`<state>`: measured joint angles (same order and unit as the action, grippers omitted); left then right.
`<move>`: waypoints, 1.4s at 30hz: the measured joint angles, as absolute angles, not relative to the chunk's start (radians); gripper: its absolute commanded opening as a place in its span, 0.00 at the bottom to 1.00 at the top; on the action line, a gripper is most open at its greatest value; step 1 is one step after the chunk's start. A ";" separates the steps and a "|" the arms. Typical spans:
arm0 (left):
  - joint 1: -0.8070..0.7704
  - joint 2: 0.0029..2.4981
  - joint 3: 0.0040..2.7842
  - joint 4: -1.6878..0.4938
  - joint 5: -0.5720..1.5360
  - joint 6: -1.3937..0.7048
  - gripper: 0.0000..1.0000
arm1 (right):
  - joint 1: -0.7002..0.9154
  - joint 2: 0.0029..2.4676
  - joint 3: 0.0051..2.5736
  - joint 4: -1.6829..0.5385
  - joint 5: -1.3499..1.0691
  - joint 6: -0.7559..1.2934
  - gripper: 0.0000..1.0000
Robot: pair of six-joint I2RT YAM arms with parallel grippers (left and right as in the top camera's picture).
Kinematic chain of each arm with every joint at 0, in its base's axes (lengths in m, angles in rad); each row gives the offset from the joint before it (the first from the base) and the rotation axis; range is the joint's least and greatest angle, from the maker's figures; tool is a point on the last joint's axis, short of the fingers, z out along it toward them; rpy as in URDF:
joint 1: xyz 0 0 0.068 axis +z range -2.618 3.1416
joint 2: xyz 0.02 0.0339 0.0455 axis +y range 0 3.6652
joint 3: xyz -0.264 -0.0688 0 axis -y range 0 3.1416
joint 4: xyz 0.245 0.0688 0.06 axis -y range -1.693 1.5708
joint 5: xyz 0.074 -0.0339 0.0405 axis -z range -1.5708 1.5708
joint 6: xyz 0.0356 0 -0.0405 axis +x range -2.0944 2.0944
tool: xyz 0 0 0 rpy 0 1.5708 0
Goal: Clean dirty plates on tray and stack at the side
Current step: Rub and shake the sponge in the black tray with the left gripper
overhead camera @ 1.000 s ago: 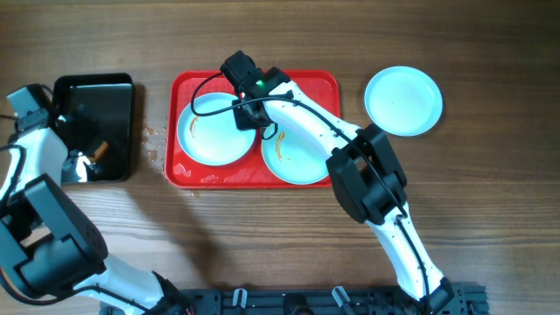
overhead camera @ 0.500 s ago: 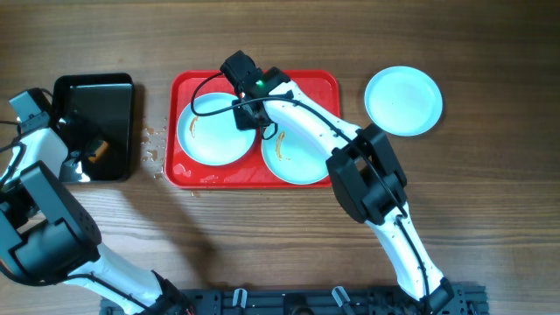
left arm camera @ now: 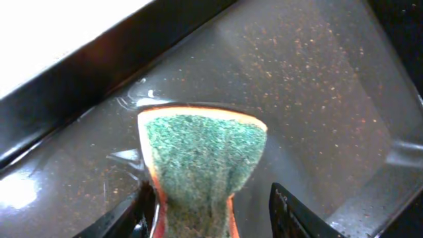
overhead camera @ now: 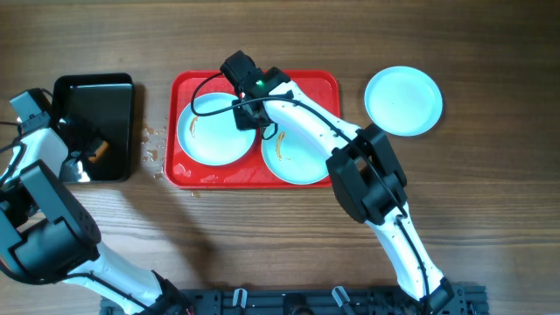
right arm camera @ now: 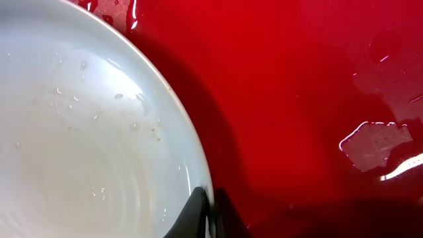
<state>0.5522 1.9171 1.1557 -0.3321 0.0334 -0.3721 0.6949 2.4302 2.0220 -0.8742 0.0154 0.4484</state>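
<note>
Plates (overhead camera: 210, 136): 2 on 1 tray (overhead camera: 188, 87), 1 beside; right gripper (right arm camera: 208, 208) pinches 1 rim, left gripper (left arm camera: 211, 211) closes on 1 sponge (left arm camera: 201, 158).

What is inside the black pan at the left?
A green-faced sponge, between the left gripper's open fingers; the black pan's floor is wet and speckled. What lies under the sponge is covered.
</note>
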 measured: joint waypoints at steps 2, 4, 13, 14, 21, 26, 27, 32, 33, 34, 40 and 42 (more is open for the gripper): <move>0.552 1.923 1.156 -0.333 0.026 -0.371 0.28 | 0.695 2.430 2.022 -0.874 0.015 0.448 0.04; 0.552 1.935 1.156 -0.337 0.023 -0.379 0.20 | 0.695 2.430 2.022 -0.874 0.015 0.448 0.04; 0.552 1.949 1.156 -0.343 0.020 -0.379 0.04 | 0.695 2.430 2.022 -0.874 0.015 0.448 0.04; 0.552 1.949 1.156 -0.346 0.021 -0.376 0.04 | 0.695 2.430 2.022 -0.874 0.015 0.448 0.04; 0.553 1.898 1.149 -0.344 0.151 -0.376 0.04 | 0.695 2.430 2.022 -0.875 0.015 0.448 0.04; 0.553 1.745 1.148 -0.283 0.333 -0.376 0.04 | 0.695 2.430 2.022 -0.875 0.015 0.448 0.04; 0.553 1.737 1.148 -0.282 0.340 -0.376 0.04 | 0.695 2.430 2.022 -0.876 0.015 0.448 0.04; 0.553 1.682 1.143 -0.283 0.418 -0.245 0.04 | 0.695 2.430 2.022 -0.876 0.015 0.448 0.05; 0.553 1.692 1.136 -0.282 0.420 -0.212 0.04 | 0.695 2.430 2.022 -0.876 0.015 0.448 0.04; 0.553 1.703 1.131 -0.279 0.421 -0.188 0.04 | 0.695 2.430 2.022 -0.876 0.013 0.448 0.04; 0.560 1.834 1.095 -0.260 0.446 -0.107 0.04 | 0.691 2.430 2.022 -0.875 0.004 0.448 0.04; 0.570 1.861 1.087 -0.252 0.480 -0.098 0.04 | 0.691 2.430 2.022 -0.875 0.002 0.448 0.04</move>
